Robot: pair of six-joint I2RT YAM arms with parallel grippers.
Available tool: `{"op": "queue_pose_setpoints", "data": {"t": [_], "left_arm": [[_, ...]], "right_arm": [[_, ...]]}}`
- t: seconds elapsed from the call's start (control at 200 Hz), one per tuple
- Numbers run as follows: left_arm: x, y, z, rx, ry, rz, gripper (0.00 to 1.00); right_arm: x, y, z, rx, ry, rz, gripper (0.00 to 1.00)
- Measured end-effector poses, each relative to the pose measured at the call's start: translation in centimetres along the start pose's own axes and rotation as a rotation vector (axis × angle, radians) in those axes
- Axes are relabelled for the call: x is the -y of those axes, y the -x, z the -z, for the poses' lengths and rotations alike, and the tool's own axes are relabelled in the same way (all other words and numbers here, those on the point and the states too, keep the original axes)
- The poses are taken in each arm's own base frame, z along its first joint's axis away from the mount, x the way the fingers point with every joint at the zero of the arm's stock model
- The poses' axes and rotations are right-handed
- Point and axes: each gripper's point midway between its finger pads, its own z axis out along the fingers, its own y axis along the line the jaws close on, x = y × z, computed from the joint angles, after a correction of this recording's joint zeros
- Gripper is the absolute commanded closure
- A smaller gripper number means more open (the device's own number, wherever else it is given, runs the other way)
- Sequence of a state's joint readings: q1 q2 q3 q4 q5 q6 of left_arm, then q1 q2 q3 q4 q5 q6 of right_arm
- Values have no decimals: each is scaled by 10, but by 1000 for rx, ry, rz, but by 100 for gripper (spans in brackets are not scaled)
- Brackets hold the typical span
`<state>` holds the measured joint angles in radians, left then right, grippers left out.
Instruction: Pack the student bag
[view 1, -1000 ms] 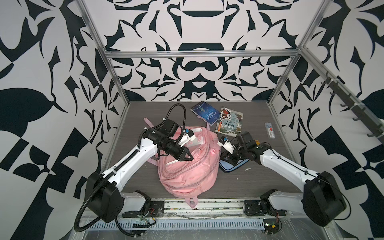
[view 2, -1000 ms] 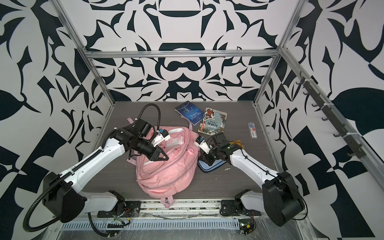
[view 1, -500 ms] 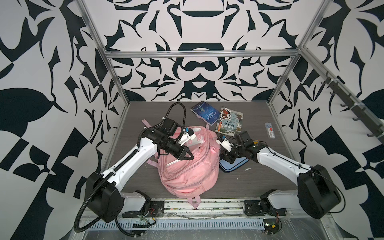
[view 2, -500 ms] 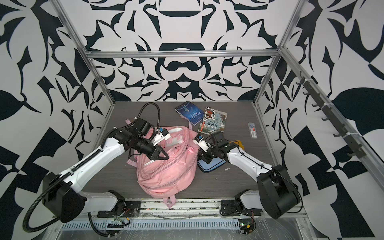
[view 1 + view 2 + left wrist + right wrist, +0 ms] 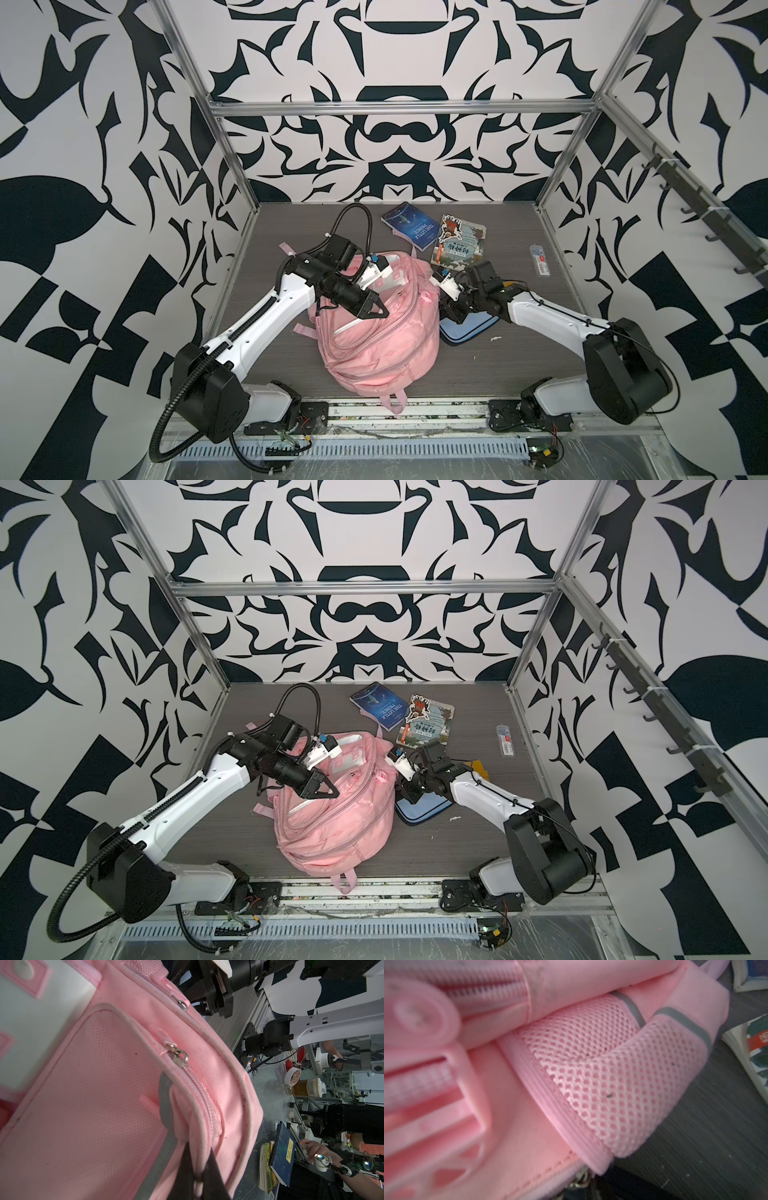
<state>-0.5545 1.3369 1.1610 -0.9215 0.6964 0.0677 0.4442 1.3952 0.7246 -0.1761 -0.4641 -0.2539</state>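
Observation:
The student bag (image 5: pixel 374 357), a pink backpack, lies in the middle of the table in both top views (image 5: pixel 332 833). My left gripper (image 5: pixel 380 311) is over its upper front. The left wrist view shows it (image 5: pixel 198 1147) shut on a pinched fold of the bag's pink piping beside a zip (image 5: pixel 178 1055). My right gripper (image 5: pixel 446 309) presses against the bag's right side, by the mesh side pocket (image 5: pixel 602 1084). A metal zip ring (image 5: pixel 578 1184) sits right at its jaws, which are mostly hidden under fabric.
A light-blue pencil case (image 5: pixel 469 332) lies under the right forearm, against the bag. A dark blue book (image 5: pixel 411 226) and an illustrated book (image 5: pixel 459 245) lie behind the bag. A small clear packet (image 5: pixel 540 259) rests near the right wall.
The right arm has swung its elbow inward and its gripper has pressed a little closer into the bag's side. The left gripper keeps its hold in the same place.

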Motion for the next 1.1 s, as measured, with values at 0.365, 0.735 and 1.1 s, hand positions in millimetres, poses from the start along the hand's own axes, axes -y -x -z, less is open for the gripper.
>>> {"op": "queue_pose_setpoints", "data": {"t": [0.365,0.735,1.1], "left_arm": [[0,0,-1,-3,-8,5,100],[0,3,-1,8,-21,20,100],[-33,19,19,113,71,129,100]], "right_arm": [[3,5,0,19,-18,-3,91],[12,14,13,48,-97,35,100],[1,6,19,-54,-132,138,100]]}}
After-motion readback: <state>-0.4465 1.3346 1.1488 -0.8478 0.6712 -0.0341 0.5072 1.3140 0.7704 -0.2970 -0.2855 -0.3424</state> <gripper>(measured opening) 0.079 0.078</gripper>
